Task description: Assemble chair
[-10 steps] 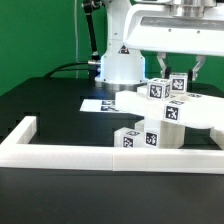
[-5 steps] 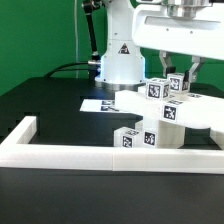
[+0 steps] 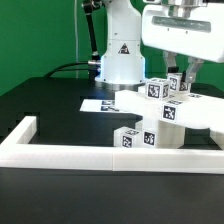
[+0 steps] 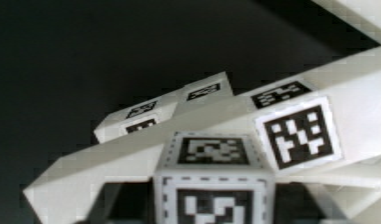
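Chair point(image 3: 160, 112) on black table point(image 3: 50, 110) (green backdrop point(image 3: 40, 35)) —

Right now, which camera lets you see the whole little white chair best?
The exterior view. It shows the chair standing together on the black table, inside the white border frame, with the gripper above it. The wrist view is so close that only a few tagged blocks fit.

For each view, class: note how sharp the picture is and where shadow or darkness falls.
Exterior view: evenly lit, the chair fairly sharp, a soft shadow under the border frame; the gripper is cut off at the top edge. Wrist view: the chair's tags look soft and blurred close up, against near-black background.
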You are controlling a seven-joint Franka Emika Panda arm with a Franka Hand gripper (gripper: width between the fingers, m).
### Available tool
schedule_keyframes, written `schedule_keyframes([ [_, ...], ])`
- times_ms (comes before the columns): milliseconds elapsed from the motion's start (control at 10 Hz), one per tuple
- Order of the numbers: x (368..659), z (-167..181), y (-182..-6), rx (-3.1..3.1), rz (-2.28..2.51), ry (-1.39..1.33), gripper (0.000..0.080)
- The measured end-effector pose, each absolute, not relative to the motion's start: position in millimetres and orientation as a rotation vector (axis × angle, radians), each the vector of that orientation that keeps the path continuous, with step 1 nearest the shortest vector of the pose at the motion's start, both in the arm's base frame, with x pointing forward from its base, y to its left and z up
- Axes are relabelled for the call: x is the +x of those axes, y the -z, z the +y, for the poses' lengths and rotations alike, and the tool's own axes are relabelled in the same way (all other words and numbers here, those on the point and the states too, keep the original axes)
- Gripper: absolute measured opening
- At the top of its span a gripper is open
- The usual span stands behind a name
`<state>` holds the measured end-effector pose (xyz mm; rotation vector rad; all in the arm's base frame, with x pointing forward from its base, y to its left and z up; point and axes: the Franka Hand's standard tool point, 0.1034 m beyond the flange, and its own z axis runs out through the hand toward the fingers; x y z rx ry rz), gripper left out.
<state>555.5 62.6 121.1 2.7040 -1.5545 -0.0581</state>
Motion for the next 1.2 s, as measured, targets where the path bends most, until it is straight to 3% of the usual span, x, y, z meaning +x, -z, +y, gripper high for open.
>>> schedule_keyframes([
  [100, 555.5, 62.8, -121.2, 2.715, -1.535, 0.058, 0.0480],
  [200, 555.4, 64.1, -121.2, 2.748, -1.475, 0.058, 0.0611],
  [300, 555.6, 65.1, -122.0, 2.769, -1.439, 0.057, 0.0638],
  [700, 555.5, 69.5, -121.0, 3.046, -0.754, 0.025, 0.0649],
  [1200, 553.3, 71.0, -118.8, 3.128, -0.236, 0.031, 0.0649],
])
